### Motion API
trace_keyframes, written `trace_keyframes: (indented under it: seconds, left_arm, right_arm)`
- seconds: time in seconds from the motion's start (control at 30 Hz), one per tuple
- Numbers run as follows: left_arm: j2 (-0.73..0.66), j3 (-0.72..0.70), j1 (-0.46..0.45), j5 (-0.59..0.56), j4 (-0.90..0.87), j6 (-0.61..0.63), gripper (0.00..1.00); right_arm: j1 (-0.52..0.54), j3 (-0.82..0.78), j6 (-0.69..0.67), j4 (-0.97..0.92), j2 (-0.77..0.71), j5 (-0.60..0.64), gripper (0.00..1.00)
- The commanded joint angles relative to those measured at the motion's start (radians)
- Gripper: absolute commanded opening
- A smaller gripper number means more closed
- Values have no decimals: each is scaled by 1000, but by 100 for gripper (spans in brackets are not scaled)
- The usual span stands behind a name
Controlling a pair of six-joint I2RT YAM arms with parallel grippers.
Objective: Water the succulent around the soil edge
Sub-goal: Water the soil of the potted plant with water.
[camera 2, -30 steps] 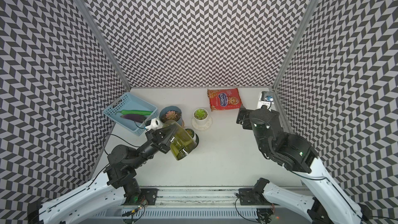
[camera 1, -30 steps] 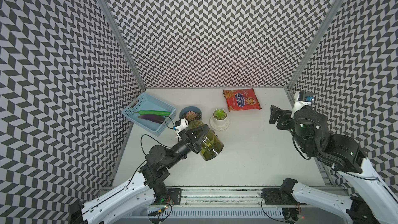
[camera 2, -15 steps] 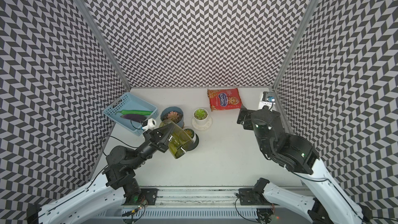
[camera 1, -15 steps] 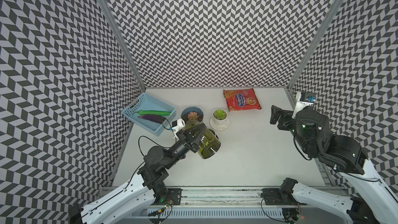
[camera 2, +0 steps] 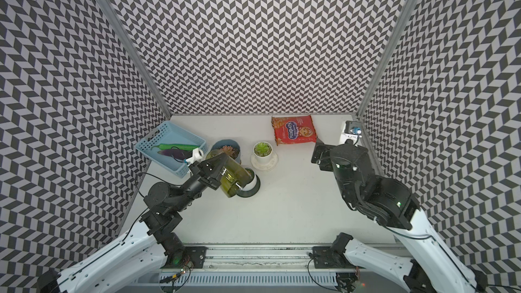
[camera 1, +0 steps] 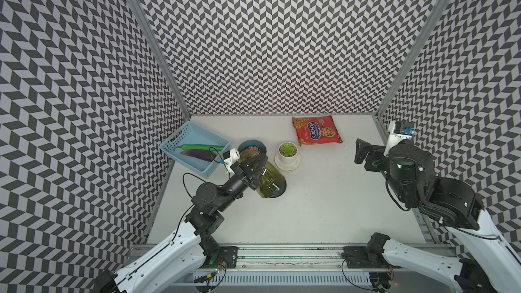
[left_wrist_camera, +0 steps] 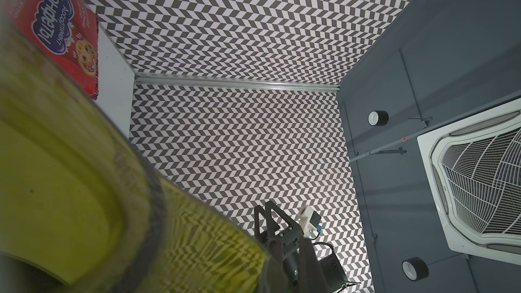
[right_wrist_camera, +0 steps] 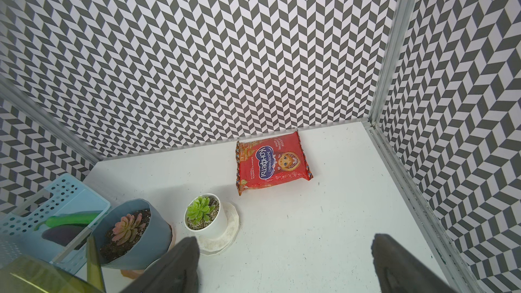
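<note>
Left claw (camera 1: 255, 166) pinches a tilted, translucent olive cup (camera 1: 272, 184); right claw (right_wrist_camera: 283, 249) spread. Faceted blue-grey pot (right_wrist_camera: 152, 238) holds gritty soil (right_wrist_camera: 112, 246), pink succulent (right_wrist_camera: 125, 228); perforated basket (camera 1: 174, 135) holds pepper (camera 1: 201, 147), aubergine (camera 1: 197, 153)

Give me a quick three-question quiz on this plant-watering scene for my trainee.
1. True or false: the right gripper stands open, holding nothing.
2. The left gripper holds: A) a tilted olive-green translucent cup; B) a red sweets packet; C) a purple aubergine.
3. Fill in: the small white pot with the green succulent stands on a white ____.
Key: 1 true; 2 A; 3 saucer.
</note>
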Motion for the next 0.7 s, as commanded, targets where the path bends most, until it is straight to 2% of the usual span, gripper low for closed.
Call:
trace_keyframes:
  seconds: [0.0,0.47,0.67]
  left_arm:
    - [35,14,27,51,21,-40,0]
    - [152,76,54,143,86,-13,0]
    - [230,129,90,225,89,56,0]
  right_arm:
    - [-1,13,9,20,-6,4,100]
    - [-1,-1,12,16,-16,11,100]
    - [-1,-1,25,-2,-31,17,100]
